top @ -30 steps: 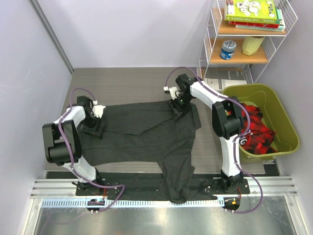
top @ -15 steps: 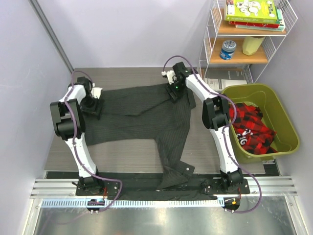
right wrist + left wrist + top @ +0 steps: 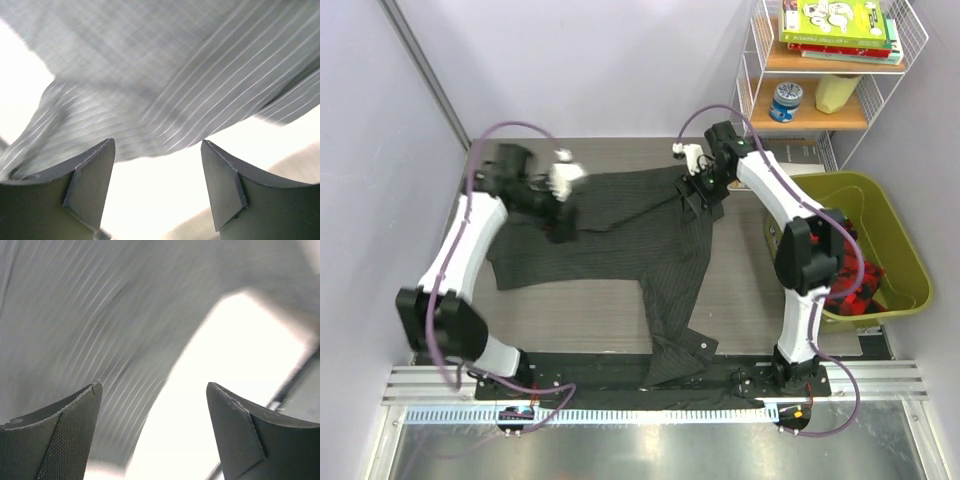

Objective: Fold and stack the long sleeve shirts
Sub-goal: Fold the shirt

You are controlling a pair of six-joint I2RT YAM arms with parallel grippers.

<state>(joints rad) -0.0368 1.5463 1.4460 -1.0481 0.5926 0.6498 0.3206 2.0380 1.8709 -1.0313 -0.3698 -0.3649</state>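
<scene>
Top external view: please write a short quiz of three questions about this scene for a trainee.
1. True or false: the left tool and right tool are shut on the shirt.
2. One part of the shirt reaches toward: A the black base plate; B the shelf; C the left wall.
3. What lies in the green bin?
Key: 1 false, both stand open; 2 A; 3 red-and-black checked cloth.

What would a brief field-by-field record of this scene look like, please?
shirt: dark pinstriped long sleeve shirt spread on the table, one end trailing to the near edge
left arm: left gripper open, empty, over the shirt's left part
right arm: right gripper open, empty, over the shirt's far right corner
bin: green bin at right, red plaid cloth inside
</scene>
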